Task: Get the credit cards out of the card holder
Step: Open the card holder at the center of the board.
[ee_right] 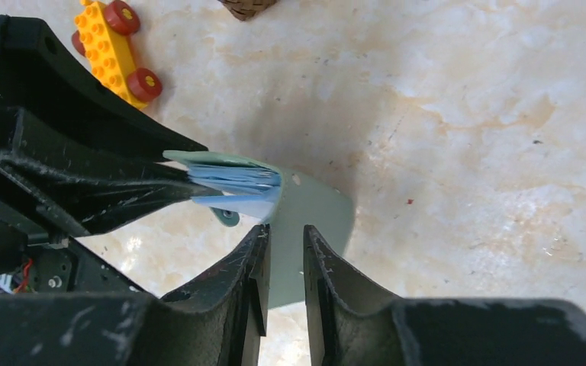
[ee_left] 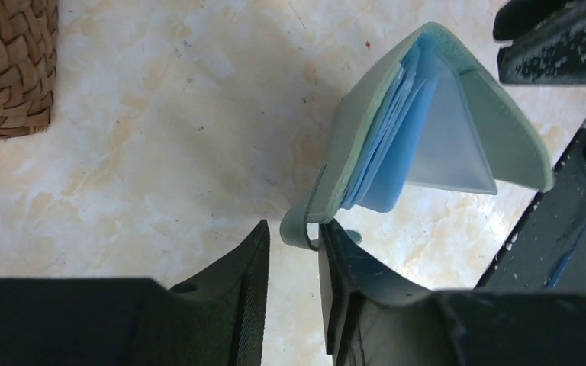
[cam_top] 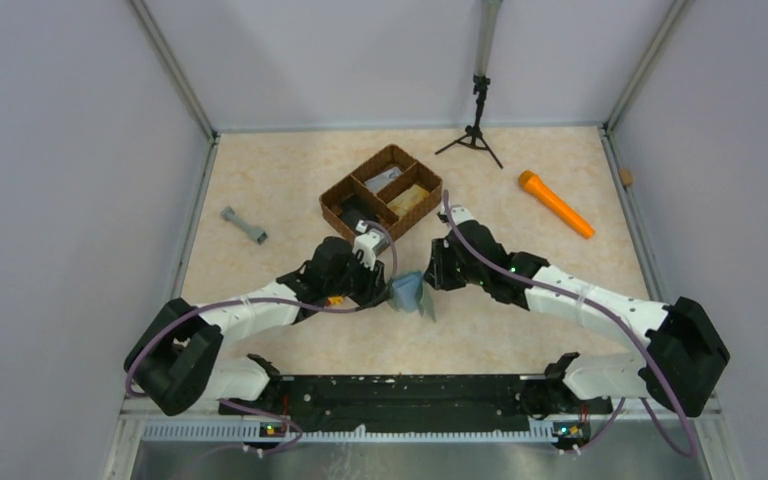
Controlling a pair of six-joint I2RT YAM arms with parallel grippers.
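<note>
the task is partway in, by my reading: the small flat sage grey-green folding card holder (cam_top: 410,293) is spread open between the two arms at the middle of the pale marbled surface (cam_top: 260,180), just in front of the brown woven divided basket (cam_top: 337,208), but no card lies out anywhere, so the pulling itself is not yet done. the left gripper (ee_left: 295,236) has its jaws parted around the lower edge of one cover, by the small clasp tab, and the right gripper (ee_right: 285,232) has its jaws part open over the other cover's pale panel; neither appears to be pinching its own side. what is left is to draw the contents out. the top view gives only the layout: both arms meeting over a small tent of green, too small to show the inside or whether it touches the surface. the left wrist view looks straight into the fold and shows a stack of translucent blue sleeves (ee_left: 393,145) fanned against one cover; whether cards sit in them i cannot tell. the right wrist view shows those sleeves edge-on, and a yellow toy brick car with red wheels (ee_right: 114,46) beyond the left arm.
</note>
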